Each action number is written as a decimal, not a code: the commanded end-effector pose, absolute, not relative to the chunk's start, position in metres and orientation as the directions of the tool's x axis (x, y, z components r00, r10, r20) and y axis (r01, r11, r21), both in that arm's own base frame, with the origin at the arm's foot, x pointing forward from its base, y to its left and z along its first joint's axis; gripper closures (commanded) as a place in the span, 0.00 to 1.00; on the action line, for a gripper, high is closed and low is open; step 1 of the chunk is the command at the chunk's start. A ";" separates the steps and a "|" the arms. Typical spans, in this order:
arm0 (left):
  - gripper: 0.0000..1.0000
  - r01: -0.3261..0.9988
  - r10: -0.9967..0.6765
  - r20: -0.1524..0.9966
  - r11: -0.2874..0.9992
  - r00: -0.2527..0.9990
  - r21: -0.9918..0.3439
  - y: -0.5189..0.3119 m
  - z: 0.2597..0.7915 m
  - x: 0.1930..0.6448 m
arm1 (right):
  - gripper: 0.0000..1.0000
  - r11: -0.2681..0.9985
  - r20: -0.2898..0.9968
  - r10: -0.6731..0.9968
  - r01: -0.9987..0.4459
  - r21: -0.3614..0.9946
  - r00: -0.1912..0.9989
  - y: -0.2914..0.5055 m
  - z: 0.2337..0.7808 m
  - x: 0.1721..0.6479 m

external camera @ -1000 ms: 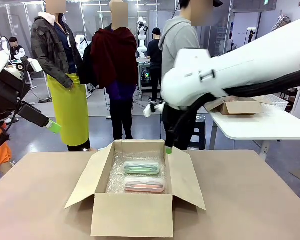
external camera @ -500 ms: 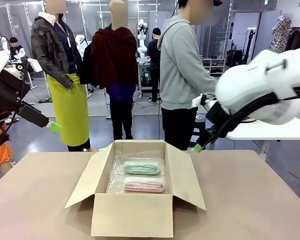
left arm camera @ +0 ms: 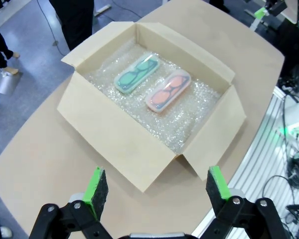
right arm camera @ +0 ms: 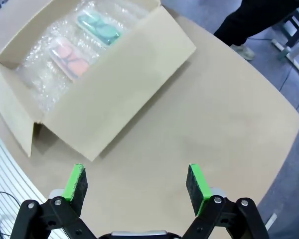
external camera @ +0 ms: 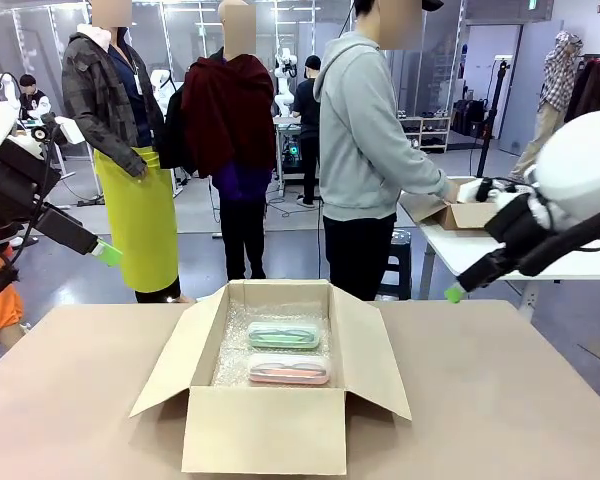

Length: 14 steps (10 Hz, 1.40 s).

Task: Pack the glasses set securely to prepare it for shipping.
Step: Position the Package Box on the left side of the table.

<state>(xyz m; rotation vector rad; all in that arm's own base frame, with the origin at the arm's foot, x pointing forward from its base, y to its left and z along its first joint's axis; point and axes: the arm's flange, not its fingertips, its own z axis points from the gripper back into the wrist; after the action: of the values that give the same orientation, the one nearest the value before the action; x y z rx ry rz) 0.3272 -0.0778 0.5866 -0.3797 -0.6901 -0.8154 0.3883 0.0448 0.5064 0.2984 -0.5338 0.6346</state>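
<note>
Two cases of the glasses set are lying on bubble wrap [external camera: 234, 366] inside the open cardboard box [external camera: 265, 432] at the desk's [external camera: 500, 400] middle, with the mint-green case [external camera: 283, 335] at 12 o'clock of the pale pink case [external camera: 289, 369]. Placing looks done; top padding and shutting the flaps [external camera: 170, 366] are remaining. The left gripper [left arm camera: 157, 188] and right gripper [right arm camera: 136, 181] are hovering, fingers [left arm camera: 96, 187] spread, holding nothing. The box's near wall is hiding part of its floor in the front view.
</note>
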 end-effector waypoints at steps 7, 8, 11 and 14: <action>0.00 0.777 -0.534 0.695 0.628 0.481 -0.055 -0.076 0.588 0.327 | 0.00 0.781 0.570 0.458 -0.615 0.109 0.682 0.031 0.509 0.382; 0.00 0.777 -0.534 0.695 0.628 0.481 -0.055 -0.076 0.588 0.327 | 0.00 0.781 0.570 0.458 -0.615 0.109 0.682 0.031 0.509 0.382; 0.00 0.655 -0.385 0.649 0.717 0.657 -0.238 -0.035 0.586 0.364 | 0.00 0.781 0.570 0.458 -0.615 0.109 0.682 0.031 0.509 0.382; 0.00 0.524 -0.254 0.508 0.686 0.823 -0.505 0.012 0.529 0.415 | 0.00 0.781 0.570 0.458 -0.615 0.109 0.682 0.031 0.509 0.382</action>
<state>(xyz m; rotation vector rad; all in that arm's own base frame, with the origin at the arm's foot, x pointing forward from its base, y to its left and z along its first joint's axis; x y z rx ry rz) 0.3916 0.0086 0.5360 -0.5778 -0.4982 -0.4962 0.3809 0.0294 0.5079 0.3091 -0.5566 0.6145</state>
